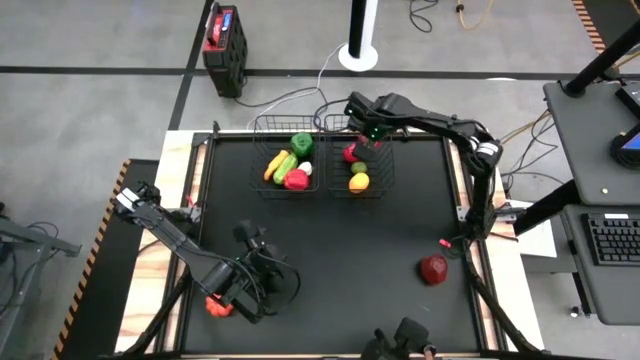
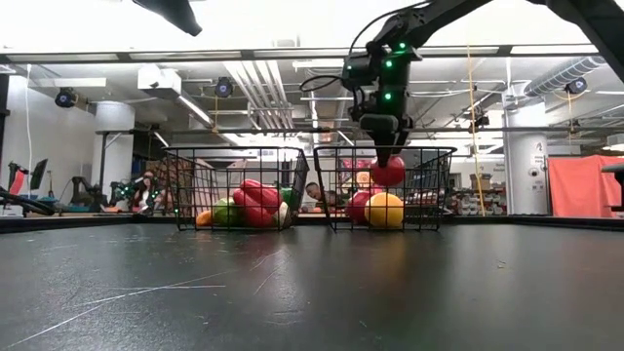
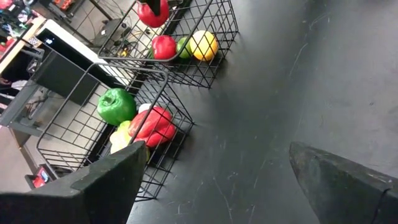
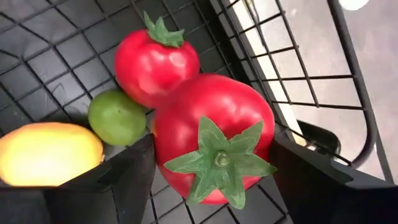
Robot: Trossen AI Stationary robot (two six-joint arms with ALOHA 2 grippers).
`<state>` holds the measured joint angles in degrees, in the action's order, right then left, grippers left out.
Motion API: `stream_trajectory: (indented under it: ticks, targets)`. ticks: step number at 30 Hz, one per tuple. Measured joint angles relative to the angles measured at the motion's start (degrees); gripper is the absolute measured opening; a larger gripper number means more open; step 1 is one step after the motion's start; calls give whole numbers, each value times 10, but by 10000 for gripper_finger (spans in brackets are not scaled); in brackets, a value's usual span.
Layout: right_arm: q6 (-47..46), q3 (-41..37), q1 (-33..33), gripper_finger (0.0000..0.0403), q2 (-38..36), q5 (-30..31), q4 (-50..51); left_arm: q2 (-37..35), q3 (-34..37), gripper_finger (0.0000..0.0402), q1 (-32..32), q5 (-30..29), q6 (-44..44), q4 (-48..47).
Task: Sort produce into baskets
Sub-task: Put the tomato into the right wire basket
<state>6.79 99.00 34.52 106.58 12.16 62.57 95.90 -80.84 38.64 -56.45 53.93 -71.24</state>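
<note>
Two black wire baskets stand side by side at the table's far middle. The left basket (image 1: pixel 270 185) holds a green pepper (image 1: pixel 302 144), a red pepper (image 1: pixel 296 179) and other vegetables. The right basket (image 1: pixel 385 170) holds a red tomato (image 4: pixel 155 62), a lime (image 4: pixel 116 116) and a lemon (image 4: pixel 46 152). My right gripper (image 1: pixel 356 150) is inside the right basket, shut on a second red tomato (image 4: pixel 214 134). My left gripper (image 3: pixel 217 180) is open and empty over the table's near left (image 1: pixel 255 268). A red fruit (image 1: pixel 433 268) lies on the table near right. My right gripper pinches the red tomato's two opposite sides (image 4: pixel 163 155) between its two fingers (image 4: pixel 124 177). The fingers come from above and point down. The tomato's green stem end (image 4: pixel 219 160) faces up toward the wrist. It hangs clear of the fruit below, under the basket's rim (image 2: pixel 388 173).
An orange-red piece (image 1: pixel 217 306) lies at the table's near left edge beside the left arm. The black tabletop (image 1: pixel 340 250) between the baskets and the near edge is bare but for that piece and the red fruit. A red and black case (image 1: pixel 224 45) and a white stand (image 1: pixel 360 50) are on the floor beyond the table.
</note>
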Motion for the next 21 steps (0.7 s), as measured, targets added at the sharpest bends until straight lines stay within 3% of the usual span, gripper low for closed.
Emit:
stream_trajectory:
  ticks: [9, 21]
  targets:
    - [7, -70, -1, 283, -23, 29, -63, 0, 0, 375, 0, -1, 2, 1]
    - [6, -75, -1, 287, -18, 30, -83, 0, 0, 375, 0, -2, 2, 1]
